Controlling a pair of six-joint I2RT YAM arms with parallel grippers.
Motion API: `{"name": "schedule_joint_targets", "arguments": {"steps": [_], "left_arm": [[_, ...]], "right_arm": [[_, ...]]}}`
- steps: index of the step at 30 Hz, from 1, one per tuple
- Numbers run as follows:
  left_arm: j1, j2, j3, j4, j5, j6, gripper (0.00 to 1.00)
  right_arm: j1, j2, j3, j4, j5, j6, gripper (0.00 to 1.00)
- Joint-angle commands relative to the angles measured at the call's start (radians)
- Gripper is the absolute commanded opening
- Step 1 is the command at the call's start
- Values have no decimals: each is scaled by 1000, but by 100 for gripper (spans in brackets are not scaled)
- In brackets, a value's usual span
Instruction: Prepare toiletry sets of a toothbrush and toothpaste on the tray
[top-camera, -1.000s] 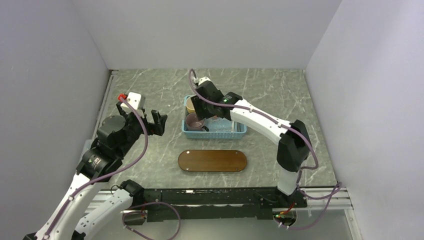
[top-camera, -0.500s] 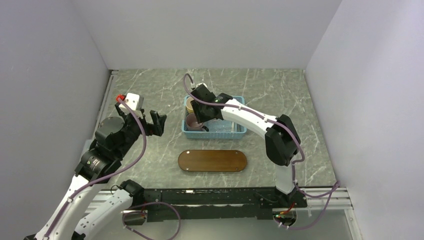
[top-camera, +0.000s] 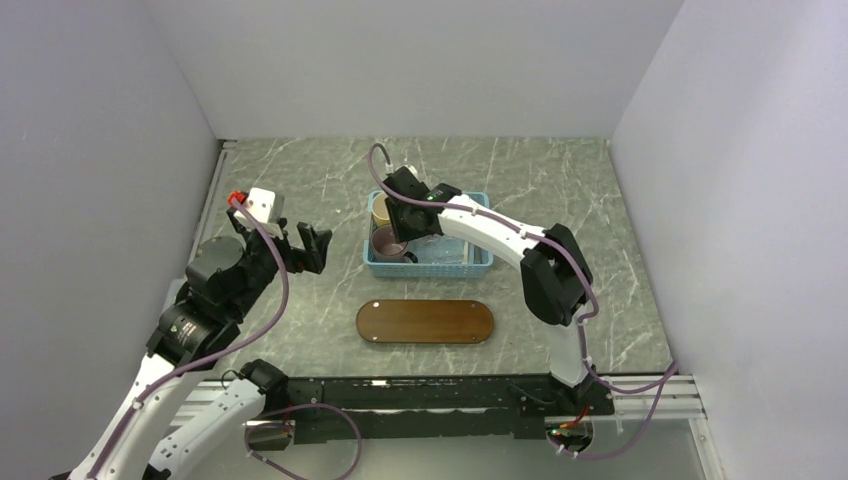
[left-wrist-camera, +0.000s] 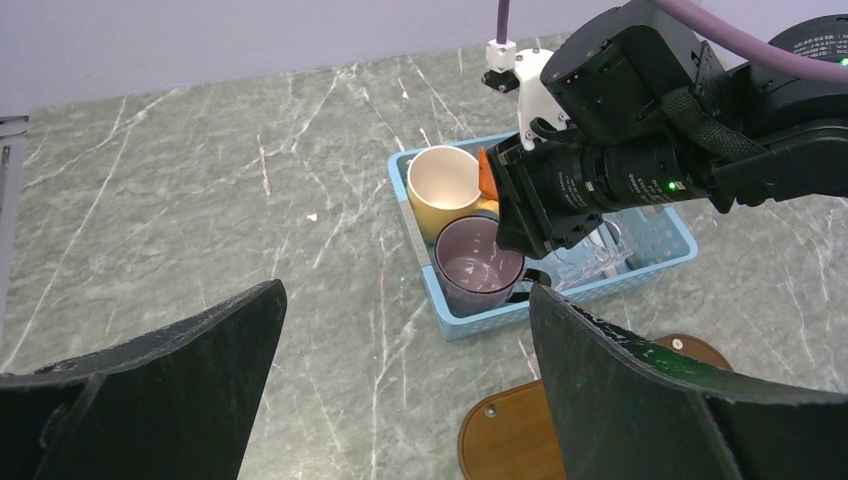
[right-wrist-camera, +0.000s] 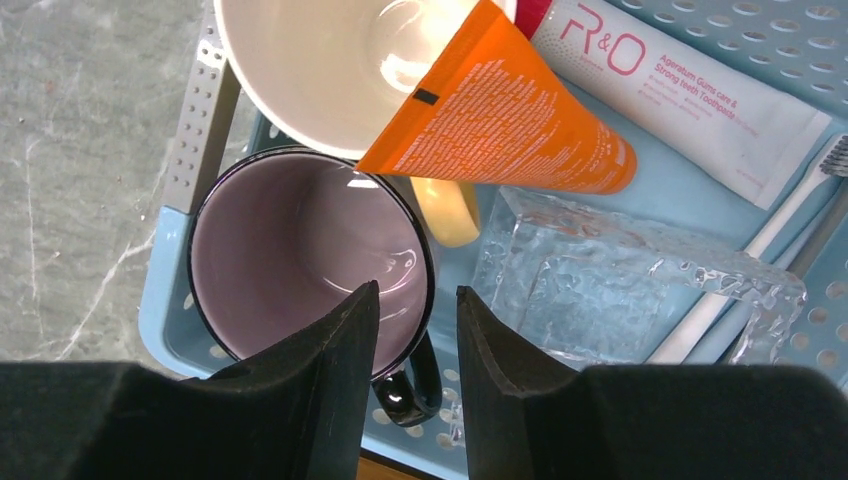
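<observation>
The orange tube (right-wrist-camera: 500, 110) leans on the cream mug (right-wrist-camera: 330, 60) in the blue basket (right-wrist-camera: 190, 130). The white tube (right-wrist-camera: 690, 85) and a pale toothbrush (right-wrist-camera: 740, 265) lie on the basket floor. The brown wooden tray (top-camera: 425, 322) lies bare in front of the basket. My right gripper (right-wrist-camera: 417, 295) is down in the basket's left end, its jaws slightly apart either side of the purple mug's (right-wrist-camera: 300, 250) rim by the handle, without clamping it. My left gripper (left-wrist-camera: 405, 295) is wide open and empty above the table, left of the basket.
A clear plastic holder (right-wrist-camera: 620, 270) lies in the basket beside the purple mug. The basket (top-camera: 480, 262) sits mid-table behind the tray. Grey walls close in the left, right and back sides of the marble table (top-camera: 300, 190).
The right gripper has dropped lower into the basket's left end over the purple mug, and its arm has folded in. The left arm has drifted slightly left.
</observation>
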Motion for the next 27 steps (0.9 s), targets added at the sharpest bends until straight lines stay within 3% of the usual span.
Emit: {"name": "schedule_joint_targets", "arguments": {"steps": [1,16,24,27], "left_arm": [[4,-13,3,21,16,-9,99],[4,-16,3,18,12,-6,99],[4,-20,1,20,10,-6,99],[4,-19,1,19,10,-4,99]], "right_arm": [[-6,13,42,-2,-13,27,37],[-6,93,82,-45,-8,15,28],[-5,112,106,-55,-10,13,11],[-6,114,121,-63,-9,13,0]]}}
